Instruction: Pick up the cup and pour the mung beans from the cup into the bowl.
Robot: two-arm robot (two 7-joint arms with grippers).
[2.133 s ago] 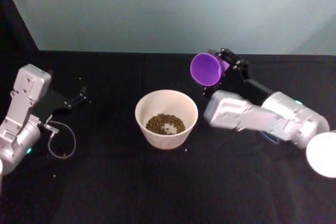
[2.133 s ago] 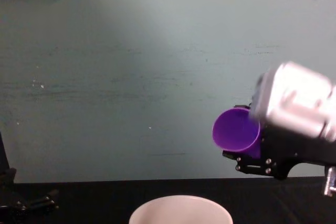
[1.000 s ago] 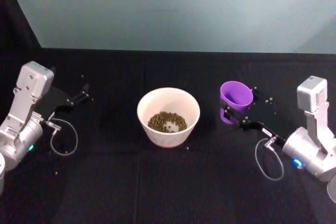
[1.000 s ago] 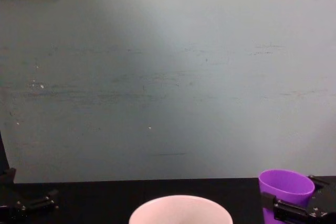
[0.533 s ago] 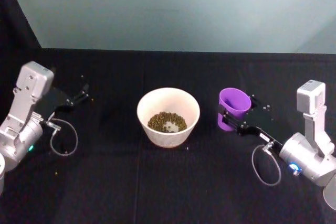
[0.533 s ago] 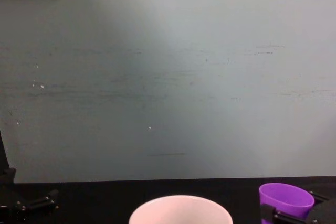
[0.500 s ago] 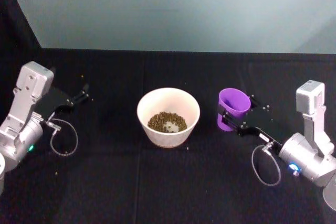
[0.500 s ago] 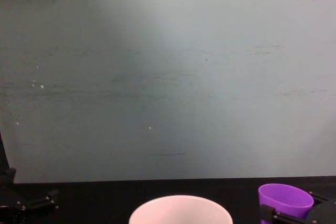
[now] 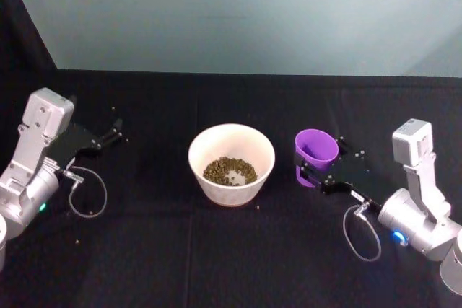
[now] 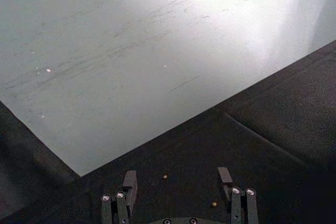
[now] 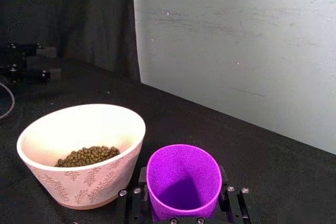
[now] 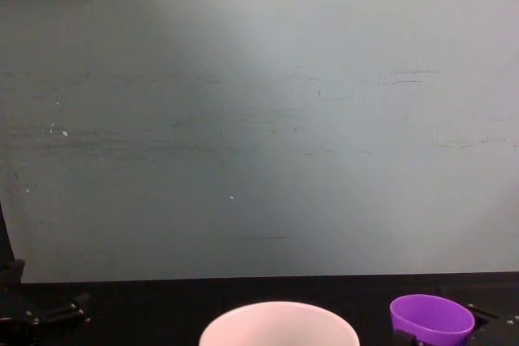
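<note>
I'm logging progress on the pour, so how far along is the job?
The pour looks done: the mung beans lie in the bowl, and the cup stands upright and empty beside it. The right gripper is shut on the cup. Left: idle. The left gripper is parked, open.
</note>
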